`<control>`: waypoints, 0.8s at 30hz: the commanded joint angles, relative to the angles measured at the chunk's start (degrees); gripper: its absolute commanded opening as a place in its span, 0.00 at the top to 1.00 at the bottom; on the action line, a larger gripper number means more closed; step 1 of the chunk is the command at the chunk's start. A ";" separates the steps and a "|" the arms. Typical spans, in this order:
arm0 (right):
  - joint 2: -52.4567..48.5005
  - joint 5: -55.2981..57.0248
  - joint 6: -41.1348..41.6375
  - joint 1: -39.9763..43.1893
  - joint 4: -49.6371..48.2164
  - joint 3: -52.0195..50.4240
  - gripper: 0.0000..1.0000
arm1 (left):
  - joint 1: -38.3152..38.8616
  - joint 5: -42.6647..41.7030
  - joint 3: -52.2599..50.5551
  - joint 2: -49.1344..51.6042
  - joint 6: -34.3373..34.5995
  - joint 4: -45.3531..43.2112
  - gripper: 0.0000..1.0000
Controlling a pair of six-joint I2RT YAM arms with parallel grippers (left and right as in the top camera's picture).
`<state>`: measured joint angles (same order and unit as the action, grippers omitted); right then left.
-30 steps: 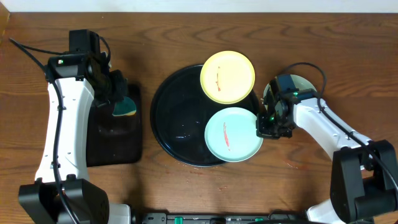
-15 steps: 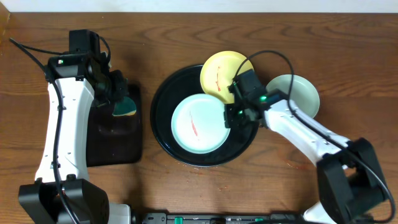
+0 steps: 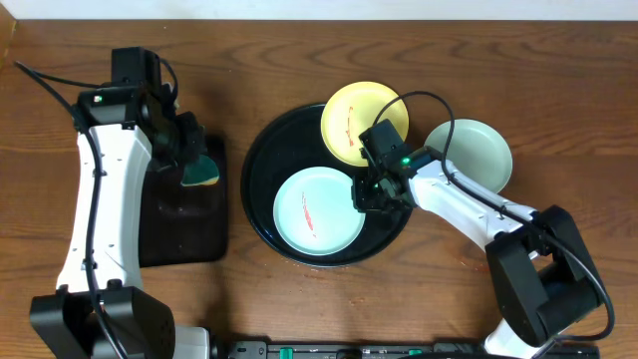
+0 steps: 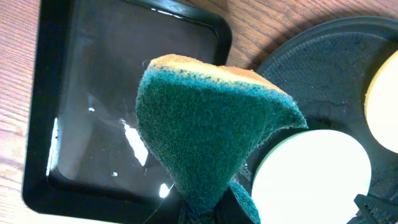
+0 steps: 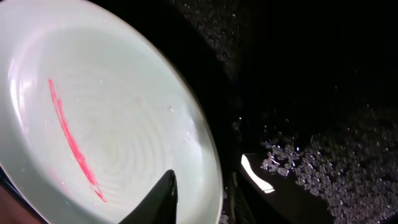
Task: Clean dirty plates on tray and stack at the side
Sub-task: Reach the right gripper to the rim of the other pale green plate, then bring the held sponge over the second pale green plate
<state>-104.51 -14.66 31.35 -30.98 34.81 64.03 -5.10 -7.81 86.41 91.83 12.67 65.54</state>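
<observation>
Right claw (image 3: 369,194): narrow gap, straddling the right rim of the red-smeared mint plate (image 3: 317,211) on the round black tray (image 3: 261,170), maybe pinching, hard to say. Arm (image 3: 459,199) stretched in from the right, wrist tipped down. Left claw (image 3: 189,158): clamped on a green sponge (image 4: 211,124) above the rectangular tray (image 4: 93,93). Yellow plate (image 3: 349,125) at the far rim, third plate (image 3: 478,150) right of it.
</observation>
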 commanded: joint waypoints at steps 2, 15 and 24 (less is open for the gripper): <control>-0.81 -0.74 -3.37 0.68 0.50 2.40 0.73 | 3.34 -0.57 -0.11 0.04 4.07 -0.26 0.93; -7.74 2.34 -14.16 1.33 7.85 10.38 0.83 | 9.20 -0.57 -1.03 4.42 10.14 -1.97 0.93; -8.79 2.82 -13.22 1.31 7.17 10.43 0.94 | 12.63 -0.59 -1.07 7.50 12.11 -3.08 0.93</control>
<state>-112.27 -12.78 18.37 -30.55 42.17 73.58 5.98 -8.27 85.84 98.37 22.94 62.81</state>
